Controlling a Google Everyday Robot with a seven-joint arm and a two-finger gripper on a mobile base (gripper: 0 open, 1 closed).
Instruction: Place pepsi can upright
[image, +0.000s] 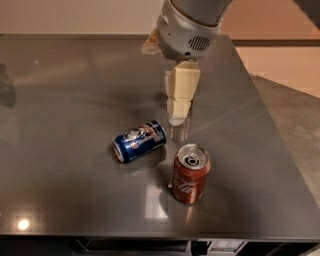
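my tool (178, 117) hovers just behind pepsi can (139, 141) | grip: open, empty | can lies sideways on surface (65, 100) | risk: my off-centre contact could roll it into nearby upright red can (190, 173)

pepsi can (140, 141) on its side on bench (60, 100); cola can (191, 172) upright front-right of it; hand (178, 116) hangs just behind both.

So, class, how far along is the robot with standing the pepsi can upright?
Done: nothing yet. The pepsi can lies on its side on the table.
In hand: the gripper hangs just behind and to the right of the can, not touching it.
Left: grasp the can, turn it and set it on its base, clear of the upright red can close by.
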